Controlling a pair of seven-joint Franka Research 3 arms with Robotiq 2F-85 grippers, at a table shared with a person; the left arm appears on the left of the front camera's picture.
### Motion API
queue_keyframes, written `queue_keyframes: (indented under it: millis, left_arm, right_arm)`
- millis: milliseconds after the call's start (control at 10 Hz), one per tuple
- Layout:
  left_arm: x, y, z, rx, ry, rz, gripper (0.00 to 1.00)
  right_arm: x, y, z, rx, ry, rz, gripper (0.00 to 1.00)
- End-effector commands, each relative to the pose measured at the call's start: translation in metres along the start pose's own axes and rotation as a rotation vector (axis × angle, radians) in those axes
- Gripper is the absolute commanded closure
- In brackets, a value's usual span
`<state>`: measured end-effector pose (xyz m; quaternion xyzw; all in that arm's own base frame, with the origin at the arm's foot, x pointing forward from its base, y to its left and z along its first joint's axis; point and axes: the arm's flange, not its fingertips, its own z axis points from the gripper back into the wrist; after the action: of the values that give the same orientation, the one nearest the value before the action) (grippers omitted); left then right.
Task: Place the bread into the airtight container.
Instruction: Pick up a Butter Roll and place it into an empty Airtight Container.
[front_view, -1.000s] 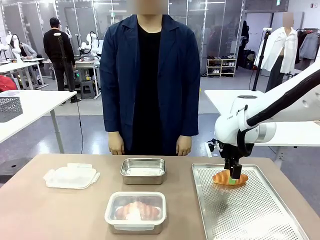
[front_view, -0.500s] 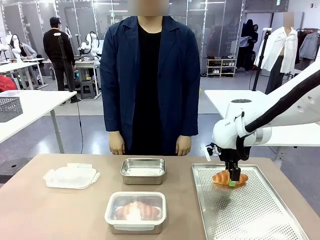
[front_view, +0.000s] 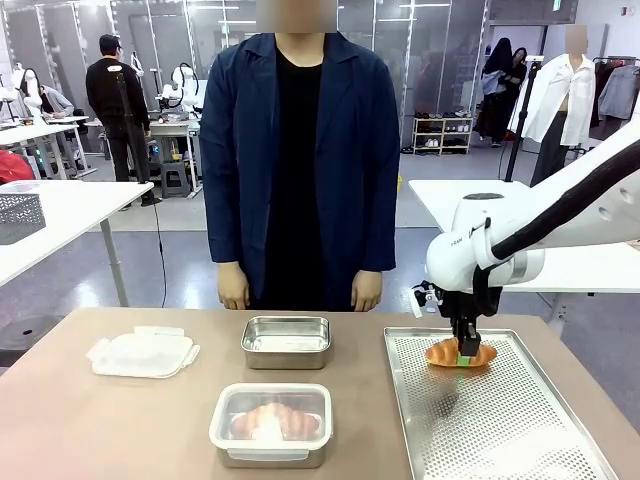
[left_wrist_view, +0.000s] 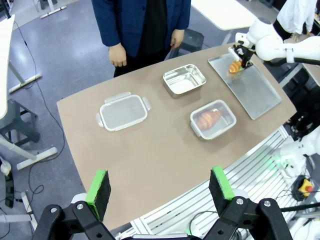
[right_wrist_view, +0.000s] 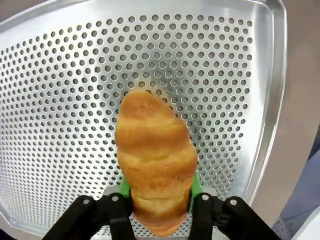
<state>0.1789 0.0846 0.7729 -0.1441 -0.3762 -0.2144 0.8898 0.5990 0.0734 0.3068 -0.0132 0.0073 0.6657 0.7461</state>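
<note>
DESK: Holding anything in the right gripper (front_view: 467, 352)?

PHOTO: Clamps the croissant (front_view: 440, 353) between green pads (right_wrist_view: 195, 186), narrowed onto both flanks, at the far end of the perforated tray (front_view: 520, 430). Cannot tell whether touching the metal or just clear of it.

DESK: Lying which way?

PHOTO: Runs left to right across the tray in the front view. Pinched across the short width, a little right of centre, so probably stays level on a lift.

DESK: Heading where?

PHOTO: Likely to the open steel container (front_view: 286, 360), off the tray, to the robot's left of the grip, at much the same depth of table. Calls for a sideways carry, then a drop with the long axis along the tin's longer side.

DESK: Any rival for the job?

PHOTO: Hardly. Rules out the left gripper (left_wrist_view: 160, 187), spread wide and empty, high off the near edge, well apart from everything.

DESK: Anything else?

PHOTO: Shows a second croissant (front_view: 275, 418) under a clear lid in the near container (front_view: 218, 430), plus a spare lid (front_view: 142, 353) at the left
</note>
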Motion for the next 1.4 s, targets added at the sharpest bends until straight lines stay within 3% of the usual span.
queue_keyframes:
  millis: [0, 300, 500, 1000, 1300]
  left_arm:
    - [0.001, -0.001, 0.002, -0.011, -0.005, -0.010, 0.00]
    - [0.001, -0.001, 0.002, -0.011, -0.005, -0.010, 0.00]
    - [0.001, -0.001, 0.002, -0.011, -0.005, -0.010, 0.00]
    - [0.001, -0.001, 0.002, -0.011, -0.005, -0.010, 0.00]
    - [0.001, -0.001, 0.002, -0.011, -0.005, -0.010, 0.00]
  right_arm:
    - [0.003, 0.009, 0.034, -0.020, 0.023, -0.035, 0.59]
    - [0.012, 0.017, 0.084, -0.062, 0.007, -0.058, 0.59]
    - [0.046, 0.019, 0.128, -0.067, -0.030, -0.068, 0.59]
    - [0.204, 0.017, 0.174, -0.053, 0.000, -0.011, 0.59]
    - [0.284, 0.024, 0.155, -0.043, 0.031, -0.051, 0.59]
